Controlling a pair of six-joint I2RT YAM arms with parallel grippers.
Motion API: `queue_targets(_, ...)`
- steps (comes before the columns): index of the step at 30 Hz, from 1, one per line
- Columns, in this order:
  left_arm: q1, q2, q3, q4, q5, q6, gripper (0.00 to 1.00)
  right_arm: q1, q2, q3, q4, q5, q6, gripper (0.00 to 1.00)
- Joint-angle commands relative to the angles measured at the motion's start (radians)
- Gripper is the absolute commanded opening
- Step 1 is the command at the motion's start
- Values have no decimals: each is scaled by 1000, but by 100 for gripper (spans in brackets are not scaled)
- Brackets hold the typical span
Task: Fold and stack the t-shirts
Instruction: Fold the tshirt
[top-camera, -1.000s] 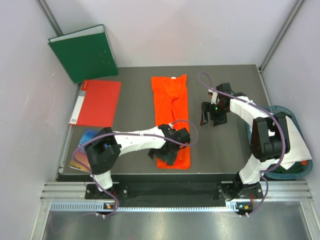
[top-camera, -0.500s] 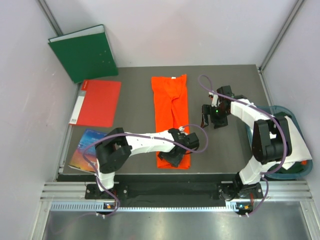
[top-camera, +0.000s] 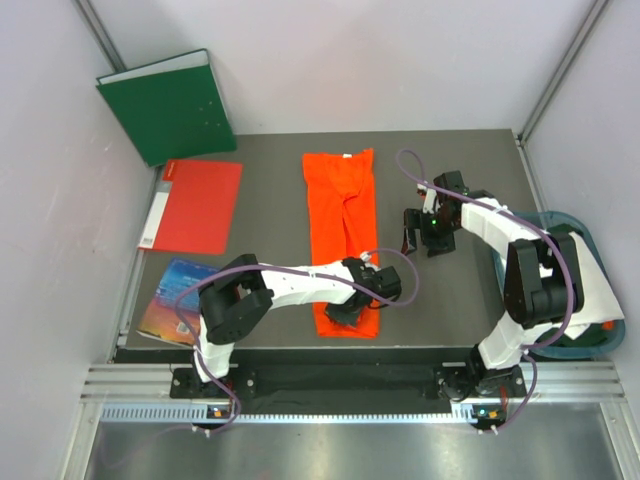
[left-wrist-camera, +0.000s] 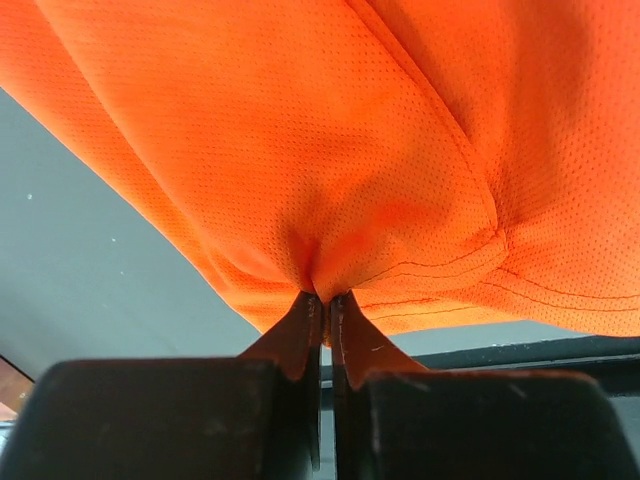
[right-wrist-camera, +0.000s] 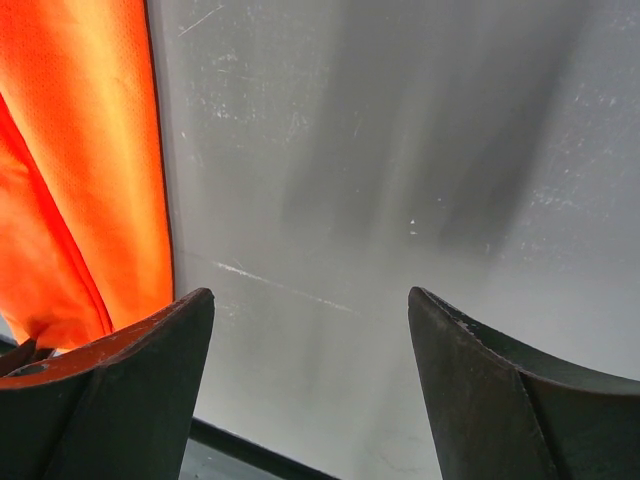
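Orange shirt (left-wrist-camera: 300, 150) hem pinched in my left fingers (left-wrist-camera: 312, 318) near the counter (top-camera: 270, 200) edge; right fingers (top-camera: 421, 238) wide over bare counter

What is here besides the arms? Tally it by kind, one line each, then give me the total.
orange t-shirt: 1
red folder: 1
green binder: 1
colourful booklet: 1
blue tub, partly hidden behind the right arm: 1
Total: 5

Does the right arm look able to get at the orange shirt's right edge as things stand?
Probably yes. The right tool hangs open beside the orange t-shirt, only bare table between them. The left tool pinches the shirt's near end, out of its way.
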Motion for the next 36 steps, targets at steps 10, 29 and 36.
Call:
queue_targets(10,-3,-81,-63,-35,-27,-24,27,12,-12,9,31,-26,-2,79)
queue_targets(29,-3,-145,-149,-54,-35,-73,0,12,-5,3,37,-29,-1,80)
queue_targets(36,-3,-197,-154,-112,-90,-137,0,17,-11,0,37,-28,-1,80)
